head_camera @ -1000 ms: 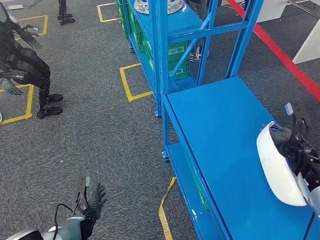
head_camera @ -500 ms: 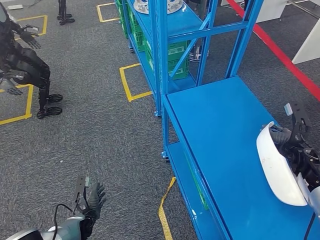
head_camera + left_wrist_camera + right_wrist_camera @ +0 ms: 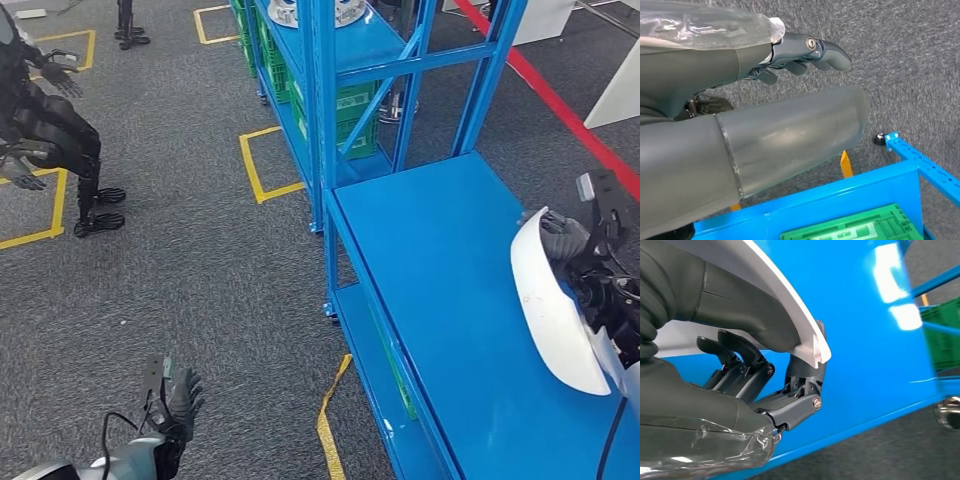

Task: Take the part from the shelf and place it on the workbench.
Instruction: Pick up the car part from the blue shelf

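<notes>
Partly hidden right hand [image 3: 596,285], gripping part [image 3: 547,305]

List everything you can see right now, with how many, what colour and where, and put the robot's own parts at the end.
White part: one, white, curved shell, held above the workbench's right side.
Workbench: one, blue, right of centre.
Shelf: one, blue, behind the workbench.
Green crates: several, green, on the shelf's lower levels; another under the workbench.
Floor tape squares: several, yellow, on the grey carpet.
Red floor line: one, upper right.
Other robots: two, dark, far left and top left.
Left hand: holds nothing, fingers apart, over the carpet.
Right hand: grips the white part.
</notes>
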Controlling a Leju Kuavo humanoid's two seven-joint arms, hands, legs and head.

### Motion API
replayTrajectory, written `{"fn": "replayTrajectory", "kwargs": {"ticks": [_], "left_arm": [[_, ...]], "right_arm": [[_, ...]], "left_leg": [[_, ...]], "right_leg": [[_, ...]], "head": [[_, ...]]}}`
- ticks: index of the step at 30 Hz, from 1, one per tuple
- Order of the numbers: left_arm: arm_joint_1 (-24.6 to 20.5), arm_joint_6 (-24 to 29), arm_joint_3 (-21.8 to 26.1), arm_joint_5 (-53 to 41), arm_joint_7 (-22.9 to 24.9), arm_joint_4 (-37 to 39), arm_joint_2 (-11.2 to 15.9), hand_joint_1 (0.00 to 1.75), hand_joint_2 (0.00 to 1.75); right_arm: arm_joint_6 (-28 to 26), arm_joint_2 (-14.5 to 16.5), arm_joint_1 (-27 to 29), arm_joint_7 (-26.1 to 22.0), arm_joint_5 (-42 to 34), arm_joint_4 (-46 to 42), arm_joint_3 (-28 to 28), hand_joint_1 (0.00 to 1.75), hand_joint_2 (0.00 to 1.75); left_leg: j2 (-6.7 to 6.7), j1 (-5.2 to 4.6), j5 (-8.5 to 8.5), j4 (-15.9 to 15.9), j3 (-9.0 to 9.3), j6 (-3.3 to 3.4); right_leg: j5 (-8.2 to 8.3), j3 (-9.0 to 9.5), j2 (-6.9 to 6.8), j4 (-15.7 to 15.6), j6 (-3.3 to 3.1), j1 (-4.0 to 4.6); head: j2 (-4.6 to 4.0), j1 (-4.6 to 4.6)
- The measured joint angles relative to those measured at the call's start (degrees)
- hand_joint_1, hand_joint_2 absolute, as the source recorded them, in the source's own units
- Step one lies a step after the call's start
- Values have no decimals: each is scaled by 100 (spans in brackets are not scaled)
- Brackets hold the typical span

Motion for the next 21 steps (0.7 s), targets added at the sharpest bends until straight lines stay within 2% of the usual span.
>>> {"fn": "replayTrajectory", "kwargs": {"ticks": [6,21], "left_arm": [[36,95,0,-73,-119,0,26,0,0],[95,-89,0,-155,-210,0,64,0,0]], "right_arm": [[-69,0,1,-44,158,-515,0,175,175],[-255,-2,162,90,319,-2238,-63,175,175]], "left_leg": [[0,0,0,0,-1,0],[3,0,0,0,0,0]], "right_leg": [[0,0,0,0,0,0],[0,-4,1,0,0,0]], "head": [[0,1],[0,2]]}}
